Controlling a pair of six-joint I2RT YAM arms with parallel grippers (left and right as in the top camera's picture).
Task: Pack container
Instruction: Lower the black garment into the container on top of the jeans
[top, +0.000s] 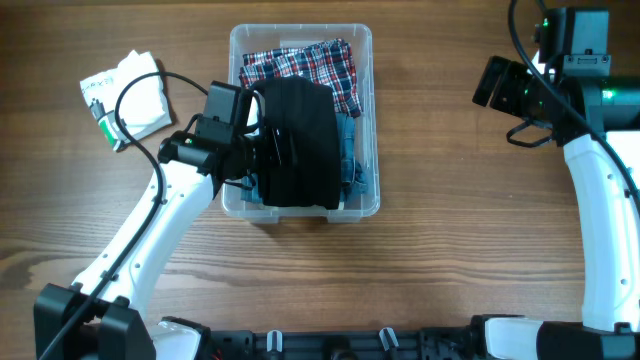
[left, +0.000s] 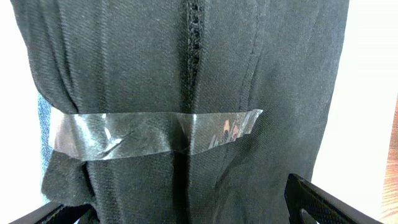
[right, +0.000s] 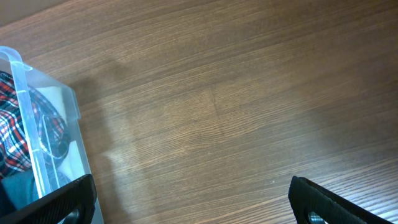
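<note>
I can read no text anywhere; the small green print on the white crumpled plastic packet (top: 128, 95) lying on the brown wooden bench (top: 450, 250) is too blurred.

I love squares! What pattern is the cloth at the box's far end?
The cloth is red, white and navy plaid, clearest in the overhead view.

Left arm (top: 150, 230): runs from base at 7 o'clock diagonally toward centre. Left end effector (top: 262, 146) points to 3 o'clock, fingers (left: 323, 199) spread wide.

Right arm (top: 600, 220): runs from base at 5 o'clock up to 2 o'clock. Right end effector (top: 492, 82) faces 9 o'clock, jaws wide apart, gripping nothing.
</note>
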